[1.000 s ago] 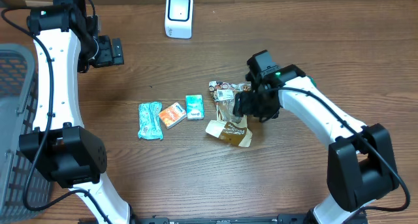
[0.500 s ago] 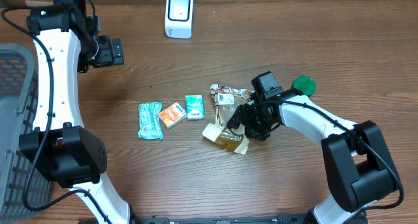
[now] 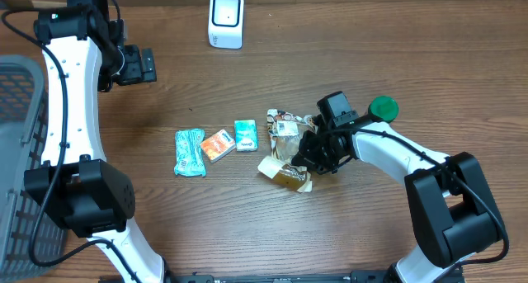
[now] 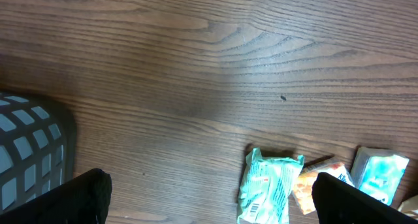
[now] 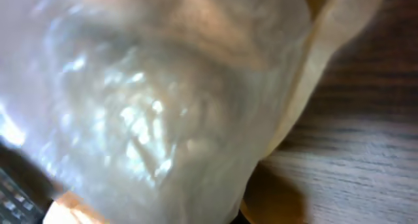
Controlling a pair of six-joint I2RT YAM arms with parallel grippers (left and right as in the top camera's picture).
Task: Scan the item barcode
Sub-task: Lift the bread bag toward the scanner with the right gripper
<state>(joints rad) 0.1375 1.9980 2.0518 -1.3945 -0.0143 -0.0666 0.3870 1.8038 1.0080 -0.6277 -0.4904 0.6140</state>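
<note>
the wooden counter filled the overhead view, with a grey mesh basket at its far left edge. the left gripper hung above bare wood near the back left, well apart from everything, its jaws spread wide; in its wrist view only the two dark fingertips showed at the lower corners. the right gripper sat low at the middle of the counter, jaws closed on the crumpled snack bag, whose clear film filled the right wrist view. the bag lay on the counter, its white label end pointing toward the back. a white scanner stood at the back centre, well apart from the bag. left of the bag lay a long teal packet, an orange packet and a small teal packet in a row. a green round object sat beside the right arm.
</note>
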